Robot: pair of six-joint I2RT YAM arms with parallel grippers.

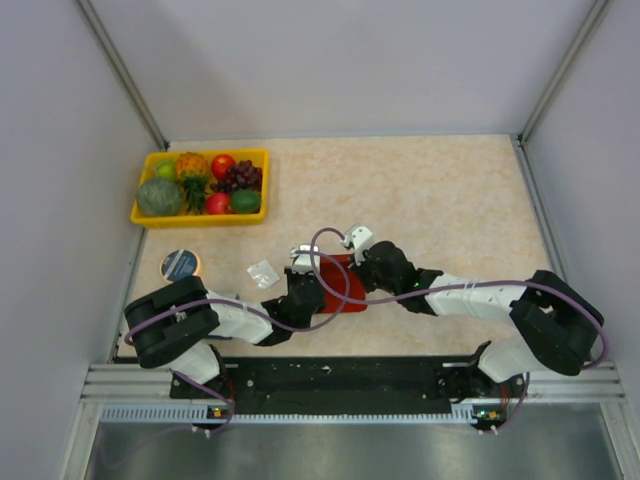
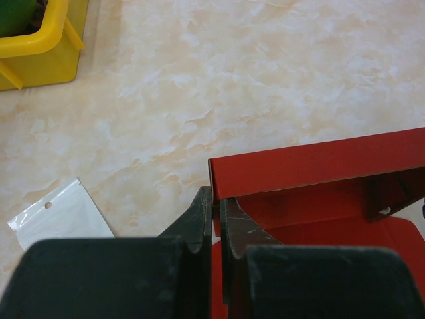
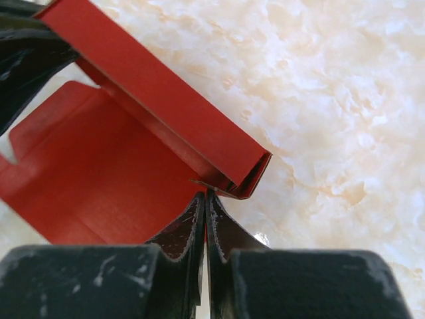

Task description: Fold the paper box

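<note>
No legible text or labels; markings on the round blue-lidded tin [image 1: 180,264] too small and blurred.

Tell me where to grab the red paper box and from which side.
Take the paper box by a corner of its raised wall, coming from the near side with one finger inside and one outside. That wall stands up as a thin strip, while the base lies flat on the table. The left hand pinches one corner this way.

Overhead camera, above and behind the arm bases, looks down on the whole tabletop [image 1: 420,190]; wrist cameras hug the left pincer [image 2: 216,222] and right pincer [image 3: 204,207] at close range — both framing the paper box [image 2: 319,166] from opposite ends.
</note>
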